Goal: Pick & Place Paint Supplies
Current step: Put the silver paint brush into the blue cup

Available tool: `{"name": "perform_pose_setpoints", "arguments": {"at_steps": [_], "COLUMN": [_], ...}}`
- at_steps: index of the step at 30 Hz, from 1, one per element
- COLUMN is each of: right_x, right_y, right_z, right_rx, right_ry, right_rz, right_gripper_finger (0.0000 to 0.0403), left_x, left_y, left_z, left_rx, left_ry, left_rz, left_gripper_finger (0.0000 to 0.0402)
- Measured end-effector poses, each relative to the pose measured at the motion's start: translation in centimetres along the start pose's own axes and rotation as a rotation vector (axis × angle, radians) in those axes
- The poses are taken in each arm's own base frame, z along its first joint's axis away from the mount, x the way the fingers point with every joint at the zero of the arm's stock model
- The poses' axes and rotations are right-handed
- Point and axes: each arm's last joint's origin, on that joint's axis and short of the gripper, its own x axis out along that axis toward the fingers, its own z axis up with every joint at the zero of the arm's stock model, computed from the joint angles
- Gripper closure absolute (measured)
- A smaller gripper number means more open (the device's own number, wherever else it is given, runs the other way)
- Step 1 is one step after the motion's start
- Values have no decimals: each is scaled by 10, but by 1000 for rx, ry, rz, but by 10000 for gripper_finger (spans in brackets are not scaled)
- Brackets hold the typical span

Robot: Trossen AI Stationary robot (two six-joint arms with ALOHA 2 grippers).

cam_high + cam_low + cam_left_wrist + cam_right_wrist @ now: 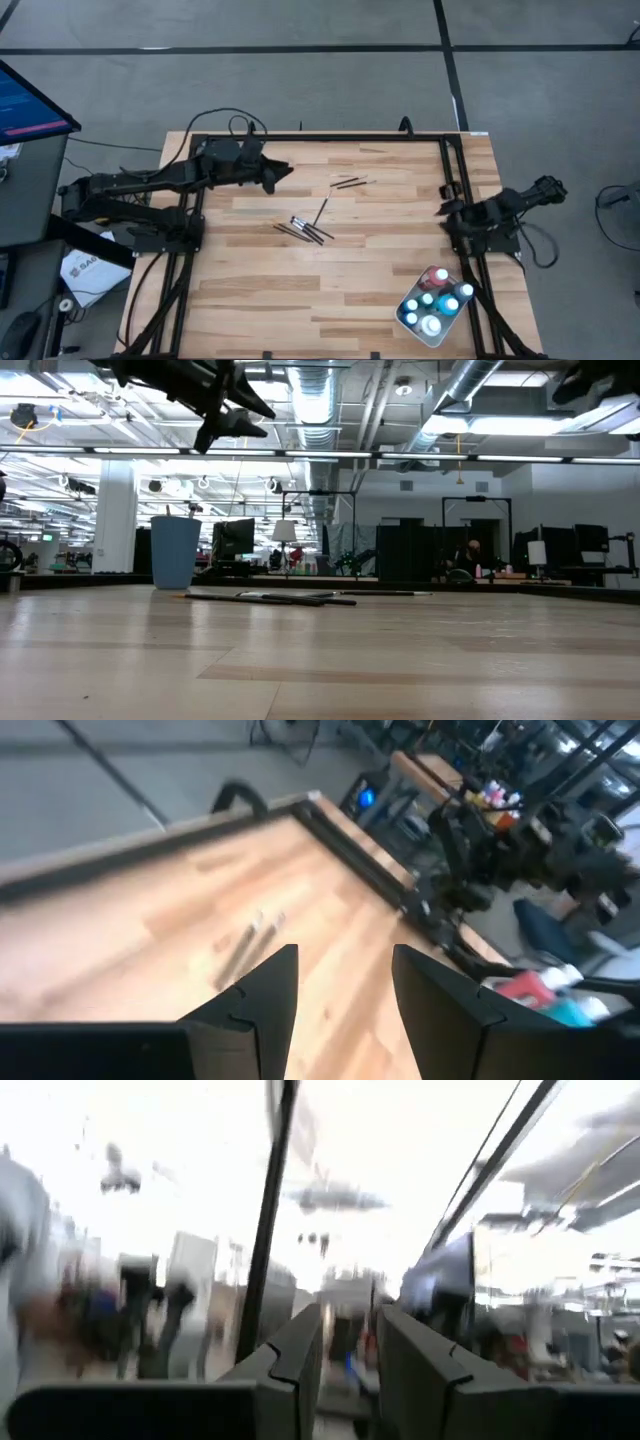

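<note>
Across the middle of the wooden table (pixel 300 300) I see the paintbrushes (pixel 306 230) lying flat in a loose cluster, with two more (pixel 349 183) a little farther back; the paint bottles (pixel 432 300) stand together in the white tray (pixel 405 322) at the near right corner. I judge the brushes light, stiff and thin, likely to roll, so I would pinch one across mid-handle, square to its length. My left gripper (pixel 340 985) hangs above the far left of the table, fingers partly apart and holding nothing. My right gripper (pixel 348 1345) is moving fast at the right edge, narrowly parted and empty. From above I cannot see the blue cup (pixel 176 552), and motion blur smears the brushes in my left wrist view.
</note>
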Motion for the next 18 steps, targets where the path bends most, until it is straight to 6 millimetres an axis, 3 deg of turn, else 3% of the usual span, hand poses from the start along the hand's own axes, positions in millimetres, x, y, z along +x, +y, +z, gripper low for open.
{"name": "perform_pose_setpoints", "arguments": {"at_steps": [7, 12, 15, 18], "right_x": [-7, -14, -12, -1], "right_y": [-11, -15, -18, -25], "right_z": [35, 48, 52, 63], "right_rx": [316, 351, 354, 382], "right_ry": [-379, -535, -530, -375], "right_rz": [-78, -91, -139, -373], "right_gripper_finger": [311, 311, 311, 311], "left_x": [0, -8, -21, -39], "left_y": [-7, -31, -38, -38], "left_z": [-1, 23, 38, 49], "left_rx": [-105, -36, -10, 21], "left_ry": [175, 118, 70, 1], "left_rz": [-37, -124, -153, -161], "left_gripper_finger": [261, 285, 313, 345]}}
